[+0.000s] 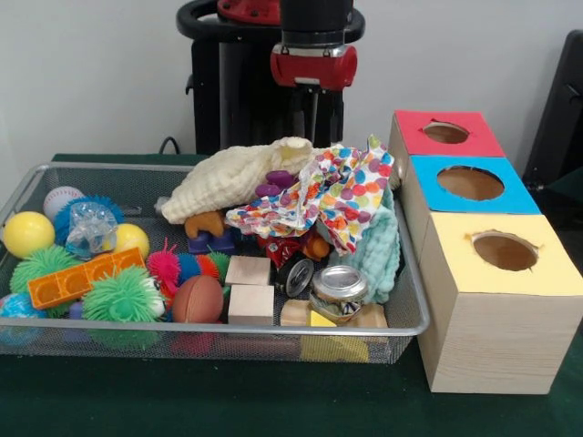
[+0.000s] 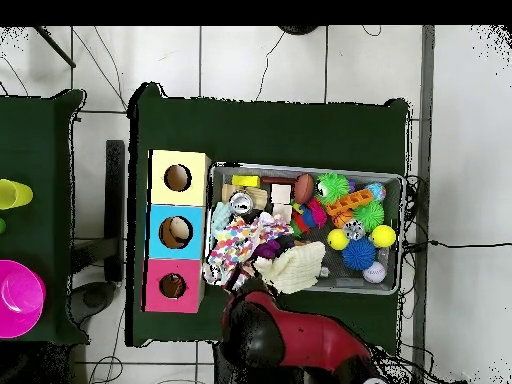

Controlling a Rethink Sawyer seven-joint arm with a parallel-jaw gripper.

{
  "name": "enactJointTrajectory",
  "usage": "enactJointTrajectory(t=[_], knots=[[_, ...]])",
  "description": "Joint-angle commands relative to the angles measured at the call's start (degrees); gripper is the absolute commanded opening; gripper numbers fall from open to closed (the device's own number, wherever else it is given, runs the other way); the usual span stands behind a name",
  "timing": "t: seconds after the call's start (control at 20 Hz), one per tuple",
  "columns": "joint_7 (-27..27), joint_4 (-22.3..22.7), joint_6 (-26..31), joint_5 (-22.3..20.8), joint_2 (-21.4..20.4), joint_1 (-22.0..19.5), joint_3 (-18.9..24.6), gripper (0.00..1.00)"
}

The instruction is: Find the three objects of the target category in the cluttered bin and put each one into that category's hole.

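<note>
Clutter fills the bin in the front view; cloths drape its middle, so a toy animal could be missed or snagged; an orange-tan figure peeks beneath the cream one; the gripper hangs behind the far rim, its opening impossible to tell. From overhead, the arm sits at the bin's base-side edge; the holed boxes touch the bin's side; bare green table beyond gives room.
</note>
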Motion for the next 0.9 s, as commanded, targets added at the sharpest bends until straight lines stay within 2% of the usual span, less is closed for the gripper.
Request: enactJointTrajectory(t=[0.05, 0.3, 0.45, 0.6, 0.9], knots=[[-2.39, -0.36, 5.7, -2.97, -5.53, -4.79, 9.77, 1.0], [-1.9, -0.39, 5.61, -3.42, -6.05, -6.37, 10.93, 1.0], [-1.36, -4.36, 1.4, -5.48, -1.77, -6.45, 9.23, 1.0], [-3.17, -8.3, 2.87, -6.33, 2.6, -8.92, 10.89, 1.0], [-2.93, -12.13, 5.3, -6.59, 4.42, -11.45, 12.45, 1.0]])
